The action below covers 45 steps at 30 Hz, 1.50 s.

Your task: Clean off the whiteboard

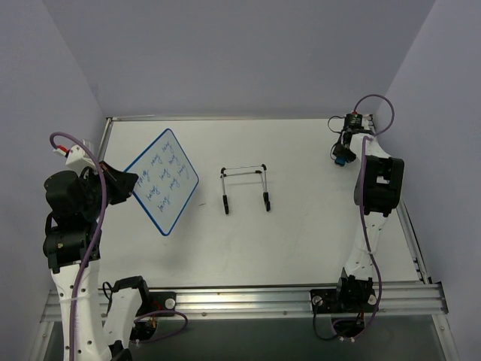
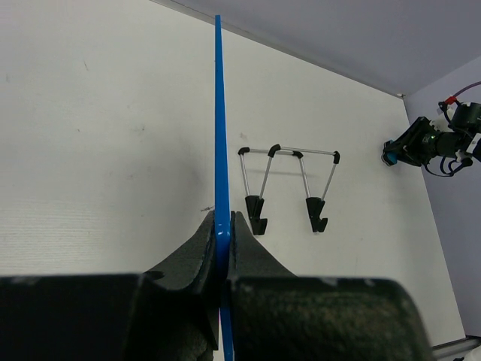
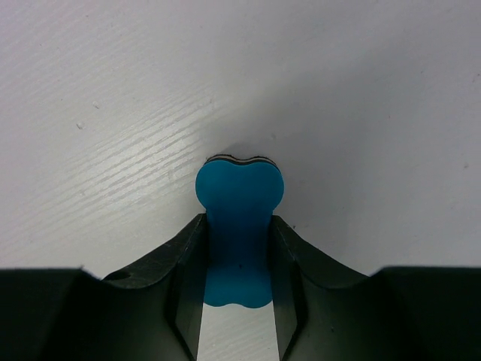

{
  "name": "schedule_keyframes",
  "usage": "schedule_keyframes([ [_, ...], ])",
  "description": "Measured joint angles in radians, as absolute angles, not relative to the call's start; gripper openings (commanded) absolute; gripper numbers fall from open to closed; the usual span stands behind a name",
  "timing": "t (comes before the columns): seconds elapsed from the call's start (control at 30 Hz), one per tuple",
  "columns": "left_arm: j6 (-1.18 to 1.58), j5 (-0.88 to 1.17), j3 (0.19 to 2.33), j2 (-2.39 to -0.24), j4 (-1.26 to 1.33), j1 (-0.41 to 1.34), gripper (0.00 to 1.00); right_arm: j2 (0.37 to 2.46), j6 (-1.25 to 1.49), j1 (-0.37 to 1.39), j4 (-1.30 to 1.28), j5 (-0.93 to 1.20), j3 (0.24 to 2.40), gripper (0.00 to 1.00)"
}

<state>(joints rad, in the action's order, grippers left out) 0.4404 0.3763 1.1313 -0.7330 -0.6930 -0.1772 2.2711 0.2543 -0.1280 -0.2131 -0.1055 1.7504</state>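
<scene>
Whiteboard (image 1: 162, 180) hangs tilted over the left side of the table (image 1: 301, 248), pinched by its thin blue frame in the left gripper (image 2: 222, 226), and I judge that wiping pressure could pivot it or pull it free of so slight a hold. Past the wire stand (image 1: 245, 188) at centre, the right gripper (image 3: 239, 252) clamps the blue eraser (image 3: 239, 188) well apart at far right, so a hard, off-centre push is the likely cause. Its white face carries rows of blue handwriting, none wiped.
</scene>
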Motion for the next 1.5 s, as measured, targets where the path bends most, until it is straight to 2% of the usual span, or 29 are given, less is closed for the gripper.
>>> schedule_keyframes([
  [0.03, 0.44, 0.376, 1.131, -0.733, -0.693, -0.177, 0.02, 2.271, 0.253, -0.128, -0.213, -0.107, 1.75, 0.15],
  [0.3, 0.44, 0.385, 1.131, -0.733, -0.693, -0.177, 0.02, 2.23, 0.251, -0.091, -0.222, -0.121, 1.747, 0.14],
  [0.6, 0.439, 0.39, 1.147, -0.741, -0.71, -0.177, 0.02, 1.968, 0.221, 0.002, -0.241, -0.118, 1.729, 0.13],
  [0.83, 0.44, 0.432, 1.207, -0.748, -0.727, -0.177, 0.02, 1.705, 0.164, 0.256, -0.208, -0.003, 1.634, 0.13],
  [1.17, 0.455, 0.566, 1.231, -0.738, -0.725, -0.145, 0.02, 1.342, 0.241, 0.652, -0.059, 0.105, 1.306, 0.12],
  [1.3, 0.495, 0.637, 1.217, -0.711, -0.702, -0.138, 0.02, 1.249, 0.281, 0.806, 0.025, 0.1, 1.232, 0.12],
  [1.5, 0.601, 0.769, 1.139, -0.662, -0.593, -0.13, 0.02, 1.226, 0.31, 0.966, 0.115, 0.056, 1.185, 0.11],
])
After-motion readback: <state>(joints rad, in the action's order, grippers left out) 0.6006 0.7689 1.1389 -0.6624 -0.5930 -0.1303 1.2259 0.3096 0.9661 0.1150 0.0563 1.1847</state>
